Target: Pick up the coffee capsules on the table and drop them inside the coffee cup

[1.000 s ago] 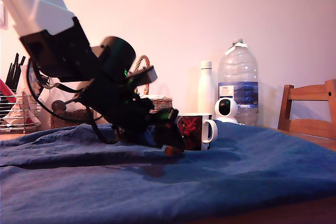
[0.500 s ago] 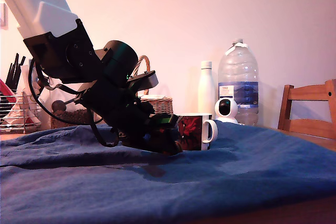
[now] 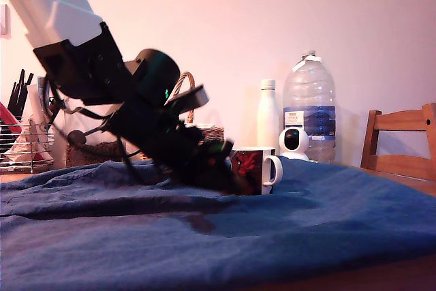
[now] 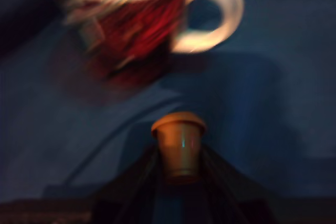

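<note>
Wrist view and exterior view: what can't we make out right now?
- Inside of the coffee cup: wrist view is motion-blurred, rim cut off by the frame edge.
- Orange-brown capsule: visible between the fingers in the wrist view; in the exterior view the gripper hides it.
- Cream-beige capsule: in neither view.
- Cup's left edge: the arm covers it in the exterior view.

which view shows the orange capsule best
The wrist view: the orange-brown capsule sits centred between the dark jaws, rim and tapered body visible though blurred. In the exterior view it cannot be made out; the gripper beside the mug hides it.
</note>
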Motion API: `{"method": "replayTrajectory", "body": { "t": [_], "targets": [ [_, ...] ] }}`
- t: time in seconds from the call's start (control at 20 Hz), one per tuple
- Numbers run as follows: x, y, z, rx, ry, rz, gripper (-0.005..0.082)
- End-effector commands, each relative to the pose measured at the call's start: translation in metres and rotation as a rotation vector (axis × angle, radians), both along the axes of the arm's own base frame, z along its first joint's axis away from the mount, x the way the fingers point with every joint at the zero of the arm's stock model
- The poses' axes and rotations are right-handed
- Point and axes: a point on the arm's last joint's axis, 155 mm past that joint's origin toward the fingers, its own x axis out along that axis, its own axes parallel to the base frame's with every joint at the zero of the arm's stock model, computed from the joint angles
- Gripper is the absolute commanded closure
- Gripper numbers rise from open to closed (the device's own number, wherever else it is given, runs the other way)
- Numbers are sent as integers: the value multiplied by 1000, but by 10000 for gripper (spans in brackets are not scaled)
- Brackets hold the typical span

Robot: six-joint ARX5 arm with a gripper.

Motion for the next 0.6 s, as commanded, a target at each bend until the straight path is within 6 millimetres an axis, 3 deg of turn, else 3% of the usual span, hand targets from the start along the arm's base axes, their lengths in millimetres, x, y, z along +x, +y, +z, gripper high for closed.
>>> {"method": "replayTrajectory", "body": {
  "t": [0.0, 0.3, 0.55],
  "targets": [
    [-6, -8, 9, -24, -24, -65, 557],
    [-13, -17, 55, -88, -106, -144, 557],
    [4, -14, 86, -112, -201, -98, 557]
  ]
}}
